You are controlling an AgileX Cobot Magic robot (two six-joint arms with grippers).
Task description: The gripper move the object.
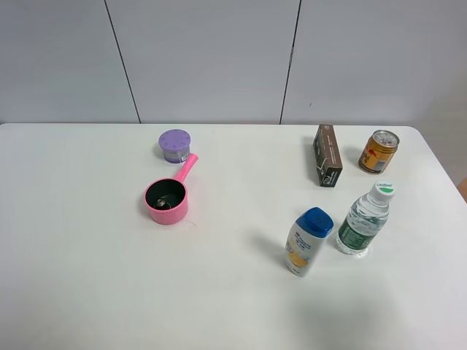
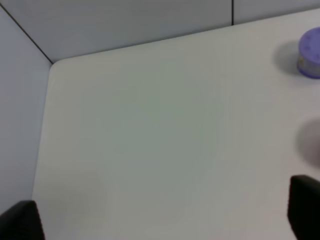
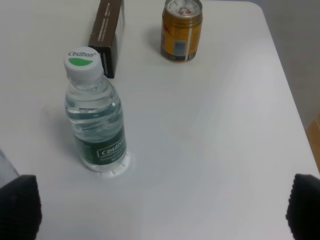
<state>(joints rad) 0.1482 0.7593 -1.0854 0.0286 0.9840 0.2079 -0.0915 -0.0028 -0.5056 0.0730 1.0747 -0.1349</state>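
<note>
Exterior high: one tin, one saucepan, one box, two bottles, one can (image 1: pixel 379 151).

The tiny dark brown-grey capsule-shaped piece (image 1: pixel 163 203) lies inside the small pink plastic saucepan (image 1: pixel 177 210), on its dark bottom, apart from my fingers.

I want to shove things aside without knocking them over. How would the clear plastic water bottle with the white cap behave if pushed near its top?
The clear plastic water bottle with the white cap stands upright, tall on a narrow base, so a high push would probably tip it. It looks nearly full, so likely fairly heavy; a low push may slide it. Once down, its round body would probably roll on the white table.
</note>
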